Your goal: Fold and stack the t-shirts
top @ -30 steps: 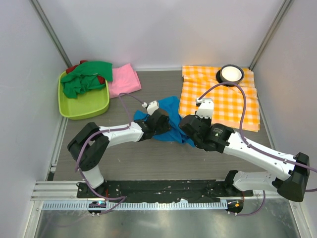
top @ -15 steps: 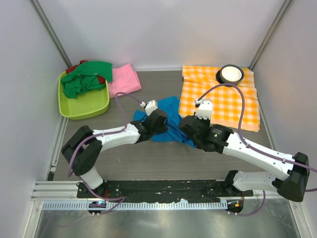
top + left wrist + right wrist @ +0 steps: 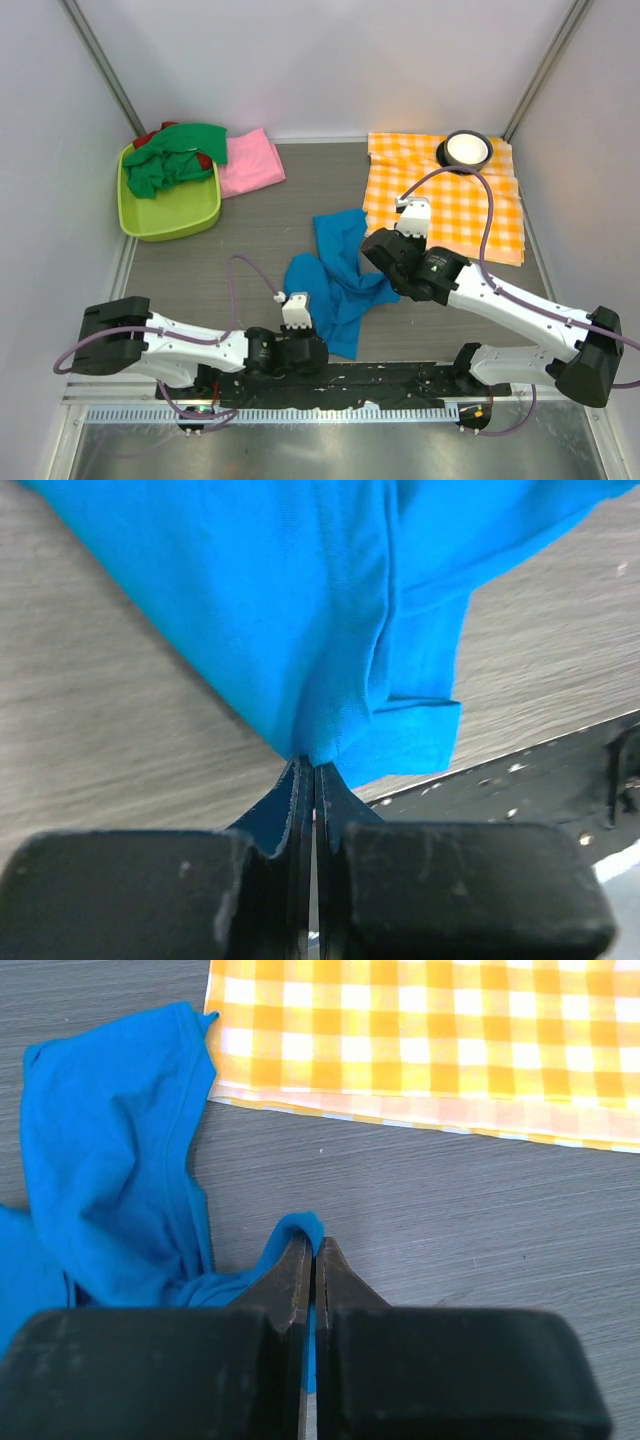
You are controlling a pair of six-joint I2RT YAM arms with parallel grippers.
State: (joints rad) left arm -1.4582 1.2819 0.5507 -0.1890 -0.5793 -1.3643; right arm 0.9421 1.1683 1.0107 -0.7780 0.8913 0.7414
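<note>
Near edge: the left gripper [image 3: 306,768], now pulled back from mid-table, is clamped shut on the bright blue t-shirt [image 3: 338,275], stretching it out long, ready for spreading. The right gripper [image 3: 312,1247] pinches its far-right fold. Crumpling hides sleeves and collar. Far left, the green t-shirt [image 3: 170,160] covers most of 1 red t-shirt [image 3: 147,137].

Nothing legible in any view — no text, label, brand, number or sign; the blue t-shirt [image 3: 300,600] just ahead of the left gripper [image 3: 308,768] is plain cloth.
</note>
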